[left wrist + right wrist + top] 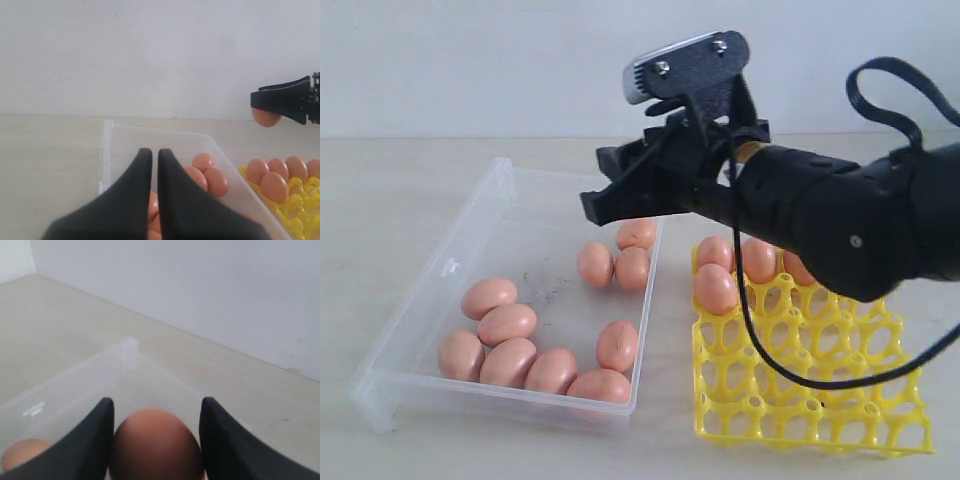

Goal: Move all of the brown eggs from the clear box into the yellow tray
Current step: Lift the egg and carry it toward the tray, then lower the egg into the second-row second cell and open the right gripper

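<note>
Nearest, seven brown eggs (508,361) huddle at the front of the clear box (535,265), with three more farther back. Beside it on the bench (380,200) sits the yellow tray (820,400) — four eggs show in its far cells. Raised above both, the right claw (157,407) is clamped on a held egg (155,445); the left claw (155,150) is pressed together, empty.

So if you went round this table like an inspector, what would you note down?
Surface: pale beige tabletop.
Job's things: clear box holds ten brown eggs; yellow tray holds five, four of them in a row along one edge.
Clutter: nothing seen.
Grippers: right gripper shut on one egg, held up in the air; left gripper shut, empty.
Cables: black cable hangs from the right arm across the tray.
Surroundings: plain white wall.
</note>
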Controlling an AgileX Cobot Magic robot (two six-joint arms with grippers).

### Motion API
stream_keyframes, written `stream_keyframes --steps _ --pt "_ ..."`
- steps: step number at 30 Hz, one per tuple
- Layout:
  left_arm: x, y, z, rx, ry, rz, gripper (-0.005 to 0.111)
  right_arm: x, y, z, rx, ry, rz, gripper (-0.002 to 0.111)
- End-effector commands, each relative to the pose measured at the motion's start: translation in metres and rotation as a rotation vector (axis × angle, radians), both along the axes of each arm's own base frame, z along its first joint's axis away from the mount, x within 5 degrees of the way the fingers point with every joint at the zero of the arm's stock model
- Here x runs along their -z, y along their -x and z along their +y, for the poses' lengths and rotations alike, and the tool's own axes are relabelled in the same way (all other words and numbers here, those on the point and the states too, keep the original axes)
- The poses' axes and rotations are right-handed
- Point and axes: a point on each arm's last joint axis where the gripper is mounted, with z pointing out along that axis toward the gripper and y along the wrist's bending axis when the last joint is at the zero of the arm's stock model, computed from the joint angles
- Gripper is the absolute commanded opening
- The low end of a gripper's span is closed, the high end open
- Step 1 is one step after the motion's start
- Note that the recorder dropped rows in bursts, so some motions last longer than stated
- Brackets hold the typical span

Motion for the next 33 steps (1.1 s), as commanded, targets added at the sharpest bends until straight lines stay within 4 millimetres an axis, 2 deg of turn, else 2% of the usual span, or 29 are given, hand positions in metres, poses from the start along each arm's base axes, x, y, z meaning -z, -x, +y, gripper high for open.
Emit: stream_keyframes --steps 1,10,14,25,33 --pt "0.000 0.000 -0.001 0.009 0.012 -0.002 0.004 0.009 0.009 -0.028 0.158 -0.026 -0.084 0.000" --pt "0.001 0.000 0.000 0.008 0.011 0.001 0.004 0.036 0.036 -0.072 0.336 -0.150 -0.213 0.000" --pt "0.001 0.000 0.000 0.008 0.011 0.001 0.004 0.047 0.045 -0.083 0.371 -0.199 -0.234 0.000" --pt "0.001 0.000 0.000 0.008 0.011 0.001 0.004 0.087 0.042 -0.084 0.403 -0.096 -0.121 0.000" --pt "0.000 0.000 0.000 0.009 0.011 -0.001 0.004 0.110 0.034 -0.080 0.451 -0.110 -0.039 0.000"
